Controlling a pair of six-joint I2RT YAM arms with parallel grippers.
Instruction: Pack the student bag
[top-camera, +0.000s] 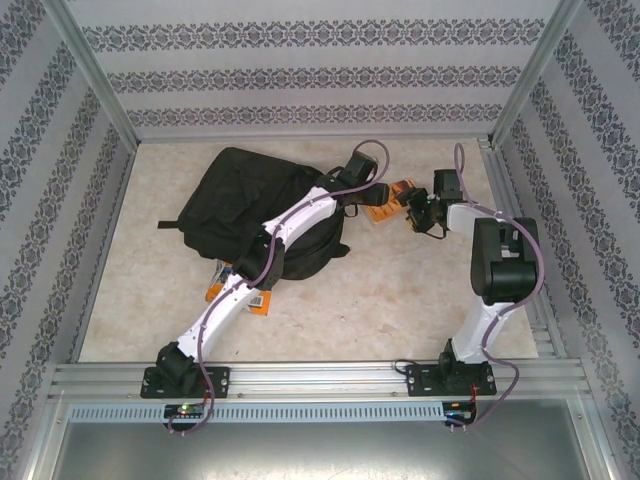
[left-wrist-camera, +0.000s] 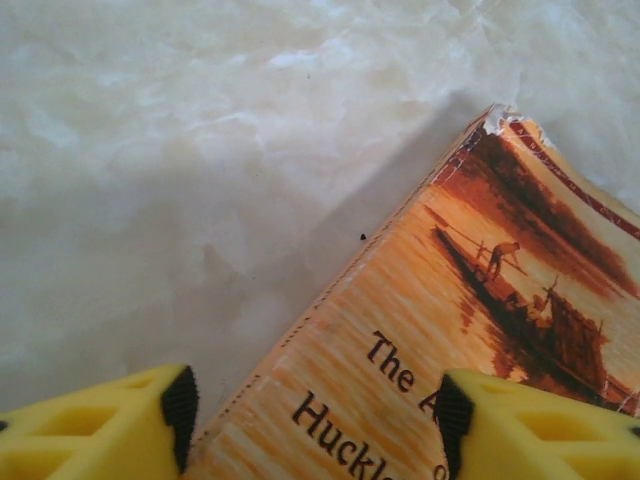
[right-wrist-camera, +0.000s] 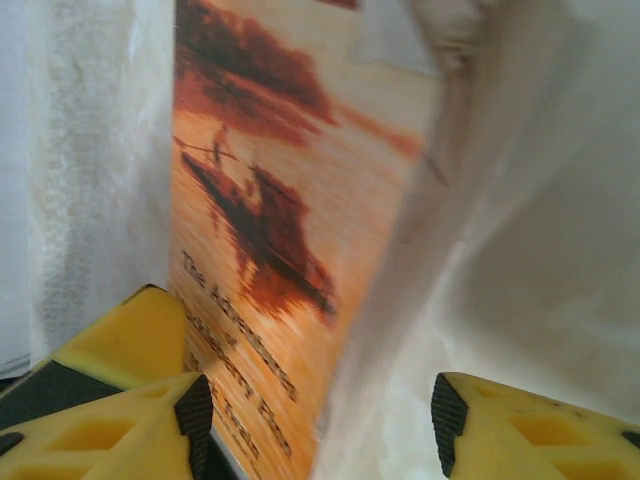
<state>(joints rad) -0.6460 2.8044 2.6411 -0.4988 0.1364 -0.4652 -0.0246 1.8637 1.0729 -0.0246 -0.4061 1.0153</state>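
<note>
The student bag (top-camera: 240, 195) lay near the orange book (left-wrist-camera: 480, 300). The left fingers (left-wrist-camera: 100, 430) and right fingers (right-wrist-camera: 530, 430) stood open, each straddling that book.

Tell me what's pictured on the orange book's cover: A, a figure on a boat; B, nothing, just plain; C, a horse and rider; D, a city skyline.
A: the orange book has a dark figure standing on a boat on its cover.

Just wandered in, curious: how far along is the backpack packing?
Done: nothing visibly; the student bag lies on the table, its inside hidden. In hand: the left pincer and right pincer, both open, flank the Huckleberry Finn book beside the bag. Left: gripping it, bagging it, plus small items by the bag's near edge.
</note>
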